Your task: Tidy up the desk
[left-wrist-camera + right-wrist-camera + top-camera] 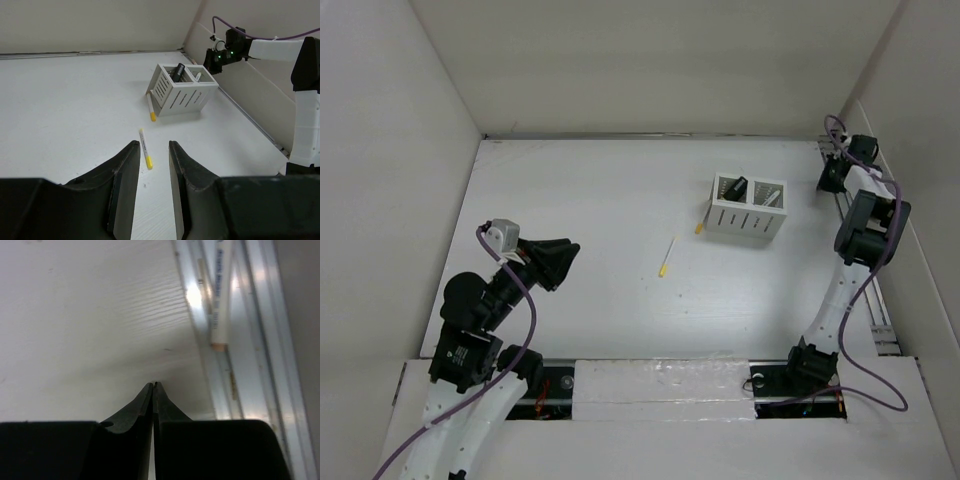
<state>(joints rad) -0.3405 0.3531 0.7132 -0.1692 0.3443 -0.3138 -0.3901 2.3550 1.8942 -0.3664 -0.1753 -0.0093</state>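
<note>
The desk (pixel 590 200) is a white tabletop with a metal rail (pixel 865 280) along its right edge. A white pen with a yellow cap (pixel 666 258) lies mid-desk; in the left wrist view it (pixel 145 148) lies just ahead of my open, empty left gripper (pixel 152 145), which hovers at the near left (pixel 570 255). A second yellow-tipped pen (pixel 150 107) lies against the white slotted pen holder (pixel 748 208). My right gripper (pixel 153 384) is shut and empty at the far right corner (pixel 830 178), next to a white pen (pixel 220 295) lying in the rail (pixel 192 295).
The pen holder (pixel 182 90) holds a dark object (pixel 178 70) and a light one. Tall white wall panels (pixel 390 150) close in the left, back and right sides. The right arm (pixel 840 290) stands along the rail.
</note>
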